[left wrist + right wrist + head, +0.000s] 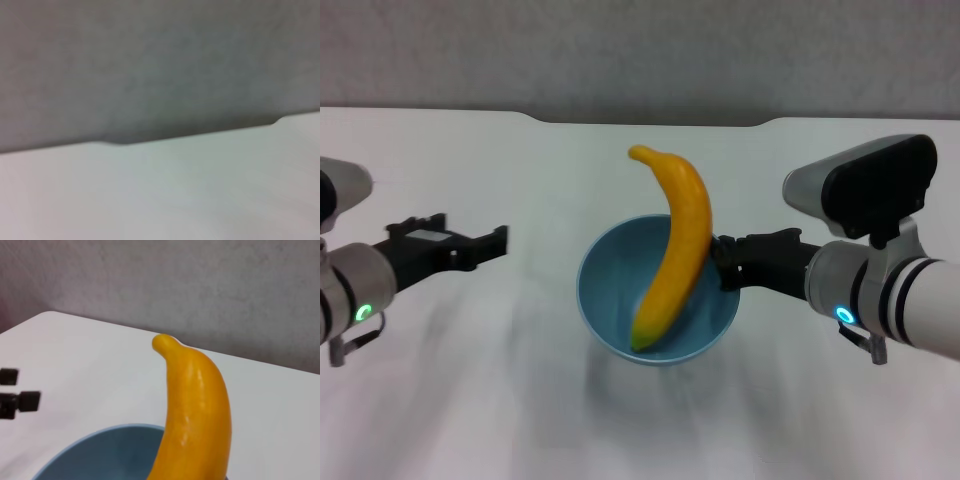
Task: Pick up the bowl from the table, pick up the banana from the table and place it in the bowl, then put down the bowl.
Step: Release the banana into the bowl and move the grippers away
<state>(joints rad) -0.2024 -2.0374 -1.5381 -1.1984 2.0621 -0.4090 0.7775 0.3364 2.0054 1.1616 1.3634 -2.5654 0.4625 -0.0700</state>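
Bowl (620, 300) low over table (470, 420), maybe resting, can't tell; right gripper (725, 262) clamped on its right rim. Banana (672, 250) inside, lower end in bowl, upper end poking up above rim, leaning beside right gripper. Risk: tilt or jolt on set-down, banana tips out. Left gripper (500, 243) spread wide, empty, well left of bowl.
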